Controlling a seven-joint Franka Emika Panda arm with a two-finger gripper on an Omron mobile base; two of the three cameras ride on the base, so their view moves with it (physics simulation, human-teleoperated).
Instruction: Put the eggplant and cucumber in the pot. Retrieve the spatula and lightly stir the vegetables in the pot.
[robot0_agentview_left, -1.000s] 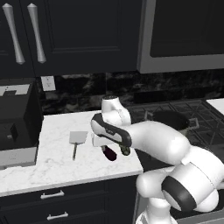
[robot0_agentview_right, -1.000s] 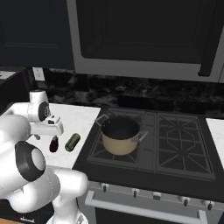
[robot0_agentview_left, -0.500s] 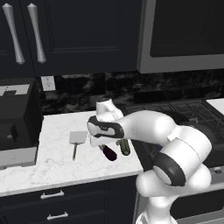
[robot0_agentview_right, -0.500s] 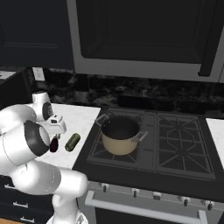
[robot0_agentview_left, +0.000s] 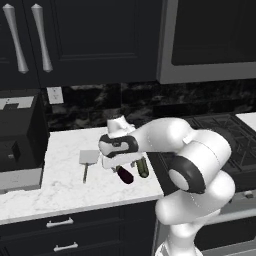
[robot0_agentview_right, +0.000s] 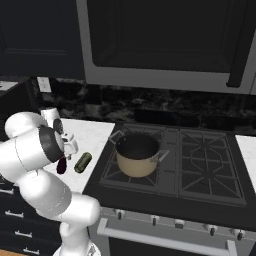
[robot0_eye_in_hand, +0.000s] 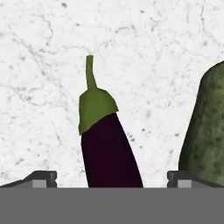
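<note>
On the marble counter (robot0_agentview_left: 65, 185), from left to right, lie one spatula (robot0_agentview_left: 88, 159), one eggplant (robot0_agentview_left: 124, 174) and one cucumber (robot0_agentview_left: 142, 167); one pot (robot0_agentview_right: 137, 155) sits on the stove (robot0_agentview_right: 200, 165). Up close, the eggplant shows a green stem cap. The gripper (robot0_eye_in_hand: 112, 178) hovers wide open astride the eggplant, holding nothing, the cucumber just beside it.
</note>
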